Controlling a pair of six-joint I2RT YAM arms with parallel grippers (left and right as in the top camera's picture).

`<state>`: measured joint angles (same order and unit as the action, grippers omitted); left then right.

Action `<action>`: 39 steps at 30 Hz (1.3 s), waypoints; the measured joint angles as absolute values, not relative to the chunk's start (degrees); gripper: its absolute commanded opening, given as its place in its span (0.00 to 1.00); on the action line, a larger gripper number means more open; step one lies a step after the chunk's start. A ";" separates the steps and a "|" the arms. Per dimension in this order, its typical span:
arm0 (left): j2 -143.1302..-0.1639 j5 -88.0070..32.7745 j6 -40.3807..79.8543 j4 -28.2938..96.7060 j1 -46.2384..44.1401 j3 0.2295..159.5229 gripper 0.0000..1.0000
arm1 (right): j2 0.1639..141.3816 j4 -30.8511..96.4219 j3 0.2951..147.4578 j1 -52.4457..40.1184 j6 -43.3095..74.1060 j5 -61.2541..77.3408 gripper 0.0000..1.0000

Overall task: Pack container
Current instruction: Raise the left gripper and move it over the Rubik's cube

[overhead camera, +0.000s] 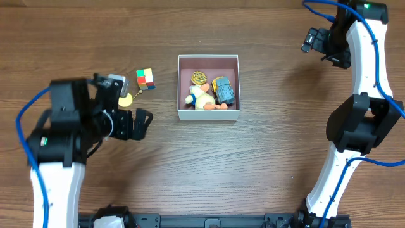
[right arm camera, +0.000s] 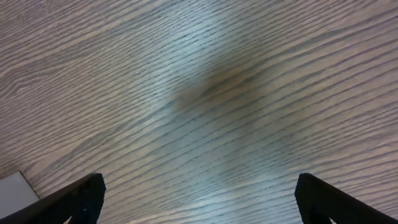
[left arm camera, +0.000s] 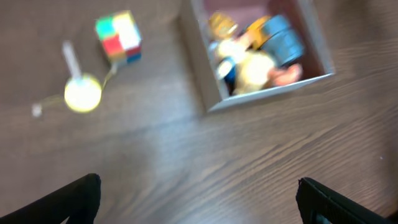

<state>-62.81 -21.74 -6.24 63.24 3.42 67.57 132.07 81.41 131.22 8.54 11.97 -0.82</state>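
Container [overhead camera: 209,114] holds toys [overhead camera: 201,96]; colour cube [overhead camera: 145,79] lies outside.

Left arm [overhead camera: 57,171]: white tubular link, black boxy joint housings nearer the tool, blue cable [overhead camera: 28,120] looped along the outside. Grey camera block [overhead camera: 114,82] sits just behind the gripper.
Left gripper [overhead camera: 144,123]: matte black, with two blunt fingers [left arm camera: 78,199].
Right arm [overhead camera: 342,171]: white curved links, black rounded joint housings, blue cable alongside. A green light [overhead camera: 366,6] glows on the joint behind the tool.
Right gripper [overhead camera: 313,39]: black, with matte, square-ended fingers [right arm camera: 71,200].
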 measured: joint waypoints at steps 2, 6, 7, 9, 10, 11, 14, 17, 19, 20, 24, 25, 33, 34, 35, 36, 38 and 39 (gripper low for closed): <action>-67.42 -19.49 -4.45 64.01 3.42 68.14 1.00 | 132.07 81.41 131.22 8.54 11.97 -0.82 1.00; -76.16 -16.53 -2.39 64.07 3.42 68.53 1.00 | 132.07 81.41 131.22 8.54 11.99 -0.80 1.00; -78.17 -15.70 -1.93 63.83 3.42 68.53 1.00 | 132.07 81.41 131.22 8.54 11.97 -0.80 1.00; -81.19 -14.37 -1.39 62.67 3.42 68.53 1.00 | 132.07 81.41 131.22 8.54 11.97 -0.82 1.00; -82.11 -14.00 -1.34 62.33 3.42 68.53 1.00 | 132.07 81.38 131.22 8.54 11.94 -0.80 1.00; -83.18 -13.37 -1.28 62.08 3.42 68.53 1.00 | 132.07 81.41 131.22 8.54 11.97 -0.82 1.00; -85.32 -12.32 -1.13 60.99 3.42 68.53 1.00 | 132.07 81.38 131.22 8.54 11.97 -0.82 1.00; -86.35 -10.02 0.43 58.92 3.42 68.53 1.00 | 132.07 81.43 131.22 8.54 11.92 -0.80 1.00; -86.43 -6.39 4.29 58.52 3.53 68.66 1.00 | 132.07 81.38 131.22 8.54 11.97 -0.82 1.00; -86.43 -4.14 6.33 58.92 3.77 68.79 1.00 | 132.07 81.43 131.22 8.54 11.99 -0.82 1.00; -86.48 0.82 10.46 62.83 4.64 70.96 1.00 | 132.07 81.38 131.22 8.54 11.97 -0.80 1.00; -86.52 1.41 10.76 64.20 4.60 72.31 1.00 | 132.07 81.41 131.22 8.54 11.94 -0.82 1.00; -90.11 0.73 10.55 75.20 4.10 93.14 1.00 | 132.07 81.41 131.22 8.54 11.97 -0.80 1.00; -91.02 -0.30 9.98 75.48 4.10 95.90 1.00 | 132.07 81.43 131.22 8.54 11.99 -0.82 1.00; -91.59 -1.06 9.54 75.26 4.10 97.56 1.00 | 132.07 81.41 131.22 8.54 11.97 -0.80 1.00; -92.16 -2.15 9.02 74.94 4.10 99.00 1.00 | 132.07 81.41 131.22 8.54 11.99 -0.82 1.00; -92.73 -4.84 8.47 74.87 4.10 99.88 1.00 | 132.07 81.41 131.22 8.54 11.97 -0.82 1.00; -92.92 -6.26 7.84 75.05 4.10 99.88 1.00 | 132.07 81.43 131.22 8.54 11.97 -0.82 1.00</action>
<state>-92.92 -6.26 7.84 75.05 4.10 99.88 132.07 81.43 131.22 8.54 11.97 -0.82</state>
